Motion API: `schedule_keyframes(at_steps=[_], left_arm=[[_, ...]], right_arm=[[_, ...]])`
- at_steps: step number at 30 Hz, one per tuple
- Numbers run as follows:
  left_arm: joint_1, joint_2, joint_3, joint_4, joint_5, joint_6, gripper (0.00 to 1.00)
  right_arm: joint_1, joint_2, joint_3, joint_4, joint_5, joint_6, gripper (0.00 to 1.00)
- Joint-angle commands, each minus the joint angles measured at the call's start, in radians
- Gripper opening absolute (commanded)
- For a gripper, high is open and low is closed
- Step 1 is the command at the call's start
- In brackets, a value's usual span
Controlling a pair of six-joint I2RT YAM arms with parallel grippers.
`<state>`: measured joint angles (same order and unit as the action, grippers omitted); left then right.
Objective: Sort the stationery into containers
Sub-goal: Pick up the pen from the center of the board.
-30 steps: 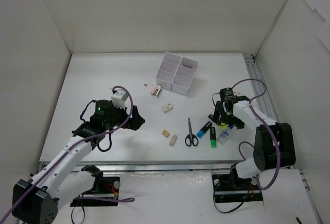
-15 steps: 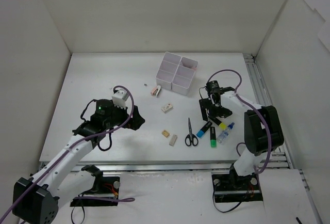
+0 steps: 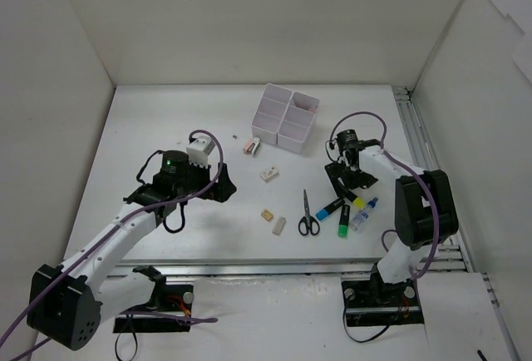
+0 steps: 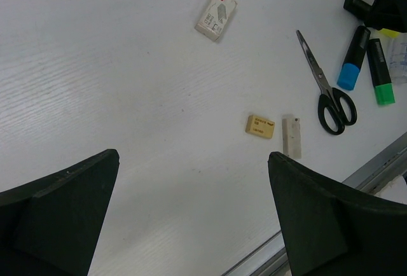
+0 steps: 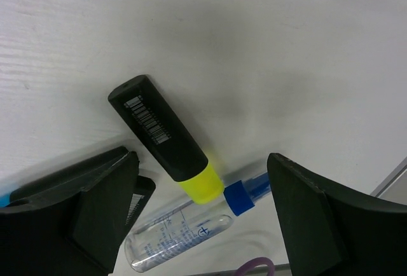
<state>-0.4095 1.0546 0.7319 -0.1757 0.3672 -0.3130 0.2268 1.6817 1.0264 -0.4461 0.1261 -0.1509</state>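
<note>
Both arms have shifted: the right gripper [image 3: 346, 180] has swung leftward, and the left gripper [image 4: 194, 207] has edged toward the middle of the table [image 4: 127, 98]. The right one's jaws now stand apart on either side of the yellow highlighter [image 5: 166, 139], neither finger touching it. It lies flat, its cap just beside the blue cap of the glue bottle [image 5: 184, 231]. The left gripper hangs wide and empty above the tabletop, near the tan eraser [image 4: 260, 126] and the white eraser [image 4: 290, 144]. The bins [image 3: 293, 140] sit side by side, farther back.
</note>
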Motion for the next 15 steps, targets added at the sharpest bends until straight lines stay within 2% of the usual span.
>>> schedule_keyframes(at_steps=[1,5,7,9,10,13,15], left_arm=[[-0.002,0.018,0.067,0.058,0.019,0.02,0.99],[-0.002,0.024,0.078,0.051,0.015,0.026,1.0],[-0.002,0.025,0.081,0.048,0.006,0.032,0.99],[-0.002,0.031,0.089,0.038,-0.004,0.035,0.99],[-0.002,0.031,0.092,0.033,-0.005,0.038,0.99],[-0.002,0.036,0.101,0.031,-0.01,0.046,0.99],[-0.002,0.036,0.104,0.036,-0.004,0.049,1.0]], right_arm=[[-0.029,0.044,0.029,-0.037,0.007,-0.032,0.78],[-0.049,0.072,0.035,-0.043,-0.052,-0.053,0.7],[-0.064,0.093,0.037,-0.042,-0.1,-0.067,0.63],[-0.07,0.105,0.046,-0.042,-0.117,-0.075,0.47],[-0.079,0.118,0.046,-0.042,-0.118,-0.078,0.34],[-0.089,0.136,0.058,-0.04,-0.158,-0.082,0.13],[-0.09,0.133,0.072,-0.04,-0.161,-0.091,0.07]])
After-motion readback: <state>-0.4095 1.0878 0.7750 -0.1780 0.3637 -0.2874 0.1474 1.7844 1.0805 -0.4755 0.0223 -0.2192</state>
